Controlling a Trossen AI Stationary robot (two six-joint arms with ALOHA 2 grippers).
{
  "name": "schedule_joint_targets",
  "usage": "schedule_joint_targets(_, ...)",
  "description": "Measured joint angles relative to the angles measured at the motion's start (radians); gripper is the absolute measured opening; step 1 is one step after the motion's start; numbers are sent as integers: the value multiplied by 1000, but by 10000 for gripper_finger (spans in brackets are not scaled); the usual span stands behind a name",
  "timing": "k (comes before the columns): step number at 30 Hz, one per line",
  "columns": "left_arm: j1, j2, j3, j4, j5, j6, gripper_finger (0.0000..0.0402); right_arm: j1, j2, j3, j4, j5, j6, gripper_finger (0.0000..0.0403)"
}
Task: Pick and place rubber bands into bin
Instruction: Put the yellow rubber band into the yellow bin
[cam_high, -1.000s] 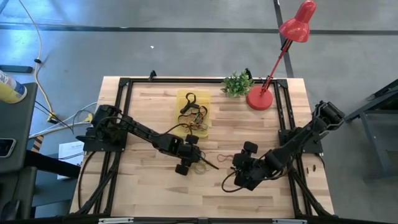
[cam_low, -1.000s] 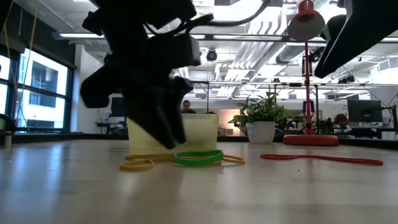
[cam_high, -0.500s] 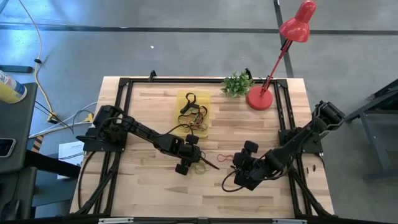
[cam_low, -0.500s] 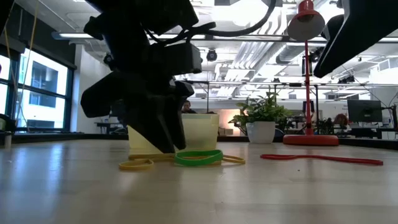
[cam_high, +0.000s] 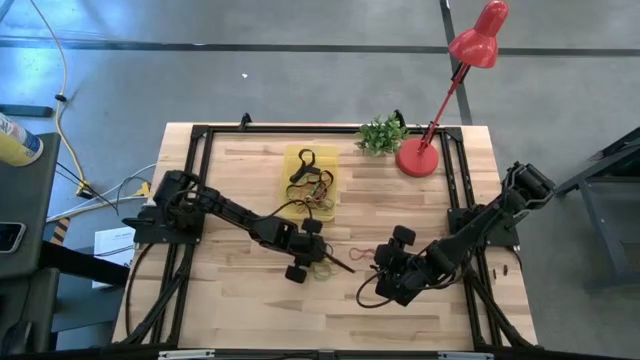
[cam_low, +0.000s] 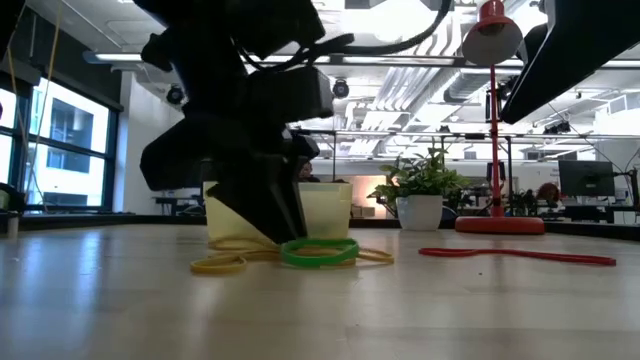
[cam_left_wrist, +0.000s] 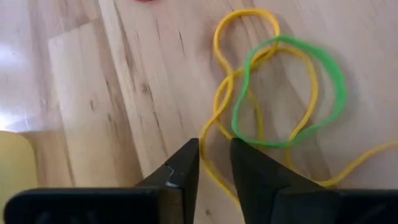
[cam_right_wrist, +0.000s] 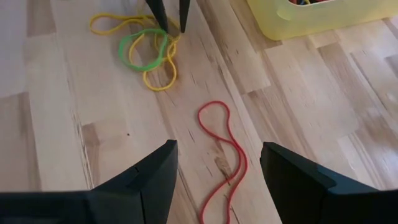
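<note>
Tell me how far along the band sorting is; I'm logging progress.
Done: several bands already lie in the yellow bin. In hand: the left gripper is down at the yellow band tangled with the green band, fingers narrowed around a strand. Left: that cluster and the red band, under the open right gripper.

On the table lie one green band, two yellow bands, one red band, one bin, one lamp and one plant.

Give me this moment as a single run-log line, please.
left gripper: jaws narrowed around yellow band, by green band | right gripper: open above red band | bin: holds bands
</note>
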Motion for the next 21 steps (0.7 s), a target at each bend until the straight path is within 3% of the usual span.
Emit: schedule_joint_targets(21,4,55,85,-86,-31,-60,80,0,0,0,-2,-1,0,220)
